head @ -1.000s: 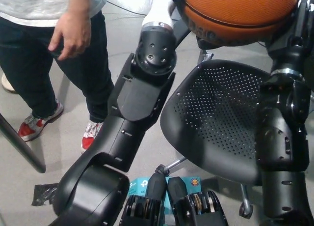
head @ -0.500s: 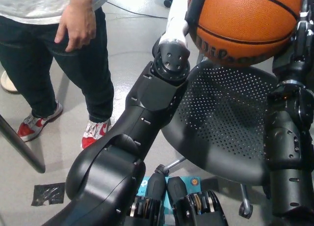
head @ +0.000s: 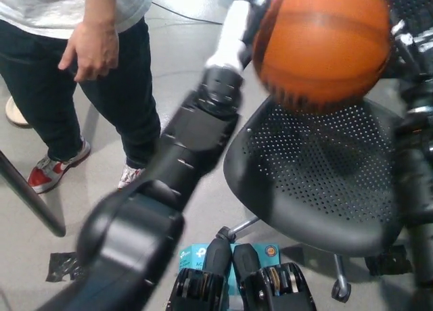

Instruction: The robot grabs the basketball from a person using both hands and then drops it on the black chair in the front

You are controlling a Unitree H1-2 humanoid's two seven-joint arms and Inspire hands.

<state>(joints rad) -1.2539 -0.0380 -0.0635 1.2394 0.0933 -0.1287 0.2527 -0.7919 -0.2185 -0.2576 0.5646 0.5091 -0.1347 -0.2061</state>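
Observation:
The orange basketball (head: pixel 321 47), blurred by motion, hangs above the back part of the black chair's perforated seat (head: pixel 318 182). My left hand (head: pixel 249 3) presses on the ball's left side at the top of the picture, its black arm rising from the lower left. Against the ball's right side, near the picture's right edge, lies my black right hand (head: pixel 402 37). The ball sits between both hands and clear of the seat. My fingers are mostly hidden behind the ball.
A person in dark jeans and red shoes (head: pixel 47 172) stands at the left, one hand (head: pixel 91 47) hanging down. A dark slanted pole (head: pixel 27 196) crosses the lower left. Black tape (head: pixel 64 265) and a blue box (head: pixel 196 257) lie on the floor.
The ball has come lower and further over the seat with both hands on it. My left arm has moved down. The person's hand still hangs down.

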